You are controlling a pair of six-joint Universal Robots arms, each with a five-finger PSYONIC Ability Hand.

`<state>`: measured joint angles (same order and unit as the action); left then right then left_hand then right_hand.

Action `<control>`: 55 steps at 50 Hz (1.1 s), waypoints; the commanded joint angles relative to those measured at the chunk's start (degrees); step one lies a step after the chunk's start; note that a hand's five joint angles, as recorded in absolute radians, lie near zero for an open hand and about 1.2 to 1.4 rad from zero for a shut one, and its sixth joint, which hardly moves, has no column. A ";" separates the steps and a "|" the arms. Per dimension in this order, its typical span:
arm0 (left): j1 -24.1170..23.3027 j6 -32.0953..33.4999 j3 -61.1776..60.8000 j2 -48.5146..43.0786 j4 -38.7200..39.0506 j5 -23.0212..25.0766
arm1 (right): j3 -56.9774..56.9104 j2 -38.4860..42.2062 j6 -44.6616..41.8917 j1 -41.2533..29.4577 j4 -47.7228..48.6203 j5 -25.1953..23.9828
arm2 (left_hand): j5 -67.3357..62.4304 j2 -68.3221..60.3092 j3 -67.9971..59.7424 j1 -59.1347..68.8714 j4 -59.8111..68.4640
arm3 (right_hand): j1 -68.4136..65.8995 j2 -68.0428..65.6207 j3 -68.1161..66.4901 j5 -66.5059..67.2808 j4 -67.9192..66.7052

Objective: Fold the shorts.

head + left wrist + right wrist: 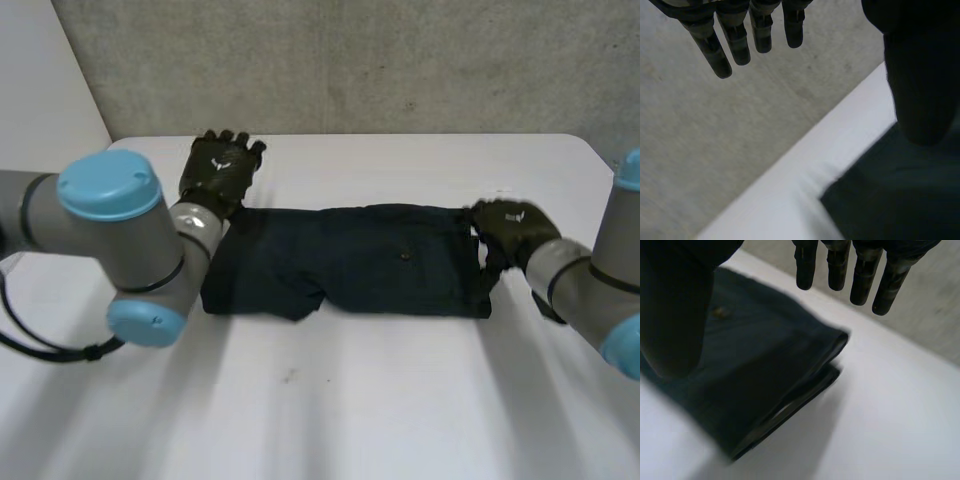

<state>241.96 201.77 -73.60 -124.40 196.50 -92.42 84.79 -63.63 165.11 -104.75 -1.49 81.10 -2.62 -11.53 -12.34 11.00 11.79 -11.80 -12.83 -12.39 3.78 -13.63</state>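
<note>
Left hand (737, 45) enters from above, fingers (710, 50) straight, slightly spread, holding nothing. Fingertips hang in front of grey concrete surface (715, 140), clear of table. Thumb (920, 85) stands well apart from fingers, dark and broad, its tip over shorts (900, 200); contact with cloth cannot be told. White table (805, 190) edge runs diagonally below fingers. Dark shorts lie flat on table, one corner near table edge, under thumb side of hand.

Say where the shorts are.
In the head view the shorts lie flat on the table, left hand by their far left corner, right hand at their right end.
</note>
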 commanded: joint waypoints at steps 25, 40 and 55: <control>2.73 -7.79 -14.02 8.64 -3.41 3.21 | 7.49 -0.86 -1.54 7.62 11.17 -1.30 | 2.24 1.14 1.95 -0.61 -1.41 | -68.20 -67.17 -67.61 66.22 -66.37; 3.96 -7.88 -17.89 14.80 -6.75 2.86 | -0.39 -4.66 -32.65 1.34 4.74 2.04 | 2.62 1.53 2.34 -1.00 -1.79 | -68.20 -67.17 -67.61 66.22 -66.37; 5.01 -8.14 -17.63 18.49 -6.57 2.68 | -11.92 12.30 -41.71 -27.70 12.74 -16.32 | 2.62 1.53 2.34 -1.00 -1.79 | -68.20 -67.17 -67.61 66.22 -66.37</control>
<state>246.69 193.80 -91.40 -107.18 189.75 -89.75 75.22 -60.50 127.77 -121.70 9.75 76.50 -2.64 -11.53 -12.34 11.00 11.79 -53.70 -67.50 -68.02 56.05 -68.30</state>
